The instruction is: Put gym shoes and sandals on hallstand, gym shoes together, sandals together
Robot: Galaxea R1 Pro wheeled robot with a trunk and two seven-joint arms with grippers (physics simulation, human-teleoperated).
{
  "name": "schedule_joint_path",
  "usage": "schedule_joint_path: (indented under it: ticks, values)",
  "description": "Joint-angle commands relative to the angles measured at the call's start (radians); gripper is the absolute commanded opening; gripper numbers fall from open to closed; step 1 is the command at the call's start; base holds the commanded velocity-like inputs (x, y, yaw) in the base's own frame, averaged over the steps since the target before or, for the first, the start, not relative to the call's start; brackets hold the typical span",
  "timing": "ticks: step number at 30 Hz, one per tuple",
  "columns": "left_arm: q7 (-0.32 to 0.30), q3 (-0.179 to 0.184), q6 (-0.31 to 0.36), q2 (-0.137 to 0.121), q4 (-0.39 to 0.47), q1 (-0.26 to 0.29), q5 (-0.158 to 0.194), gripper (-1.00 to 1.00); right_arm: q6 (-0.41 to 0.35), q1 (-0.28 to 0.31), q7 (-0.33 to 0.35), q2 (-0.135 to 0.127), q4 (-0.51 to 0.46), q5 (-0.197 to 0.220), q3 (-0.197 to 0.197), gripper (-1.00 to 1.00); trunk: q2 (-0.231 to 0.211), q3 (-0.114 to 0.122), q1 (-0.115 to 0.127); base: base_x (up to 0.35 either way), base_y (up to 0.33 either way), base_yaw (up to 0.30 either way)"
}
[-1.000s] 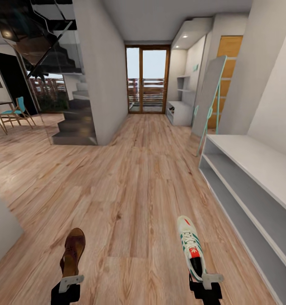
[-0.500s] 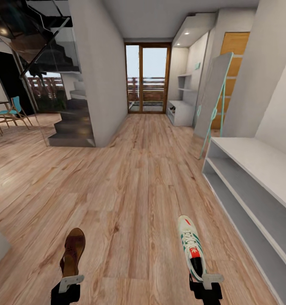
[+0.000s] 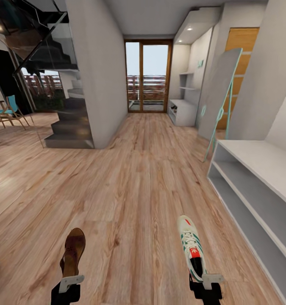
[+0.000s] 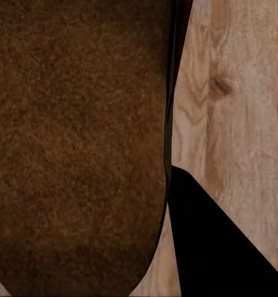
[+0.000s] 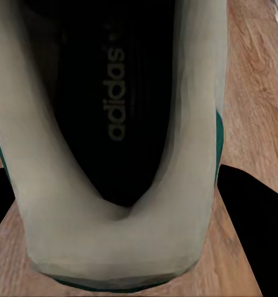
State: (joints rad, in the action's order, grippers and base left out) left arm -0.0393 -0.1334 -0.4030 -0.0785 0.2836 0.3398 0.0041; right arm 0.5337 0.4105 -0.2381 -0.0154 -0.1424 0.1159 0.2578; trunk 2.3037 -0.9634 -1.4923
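A dark brown sandal (image 3: 73, 251) sticks out forward from my left gripper (image 3: 69, 281), which is shut on its heel end. Its tan-brown insole (image 4: 77, 142) sits close to the left wrist camera, beside one black finger (image 4: 219, 247). My right gripper (image 3: 206, 280) is shut on the heel of a white gym shoe (image 3: 191, 246) with green stripes. The right wrist view looks into the shoe's dark opening (image 5: 114, 105). Both shoes hang above the wood-plank corridor floor (image 3: 134, 178). The hallstand (image 3: 180, 112) stands far down the corridor on the right, under floating shelves.
A long pale bench unit (image 3: 261, 169) with two open shelves runs close along my right. A teal-framed mirror (image 3: 221, 95) leans on the wall past it. A grey wall block (image 3: 96, 72) and stairs (image 3: 68, 127) are on the left, with a glass door (image 3: 148, 76) at the far end.
The whole head view has shifted as the robot rolls forward: the bench on the right and the wall on the left slide past. Both shoes stay held as before.
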Motion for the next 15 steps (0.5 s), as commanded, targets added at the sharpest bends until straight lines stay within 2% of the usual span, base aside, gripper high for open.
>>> schedule_joint_path:
  ticks: [1,7,15]
  values:
    - [-0.004,-0.005,-0.002,0.0,-0.001,0.001,-0.004,-1.0,0.003,0.001,-0.003,0.0,0.0,0.01,0.009,-1.0,0.0,-0.001,0.0,0.32,0.141,0.0]
    - [-0.004,-0.005,-0.002,0.0,0.0,0.001,-0.005,-1.0,0.003,0.001,-0.002,0.0,0.001,0.01,0.009,-1.0,0.0,-0.001,0.0,0.32,0.143,-0.027]
    - [-0.004,-0.005,-0.003,-0.001,0.0,0.001,-0.006,-1.0,0.002,0.001,0.0,0.0,0.001,0.01,0.009,-1.0,0.0,-0.001,0.0,0.319,0.144,-0.231]
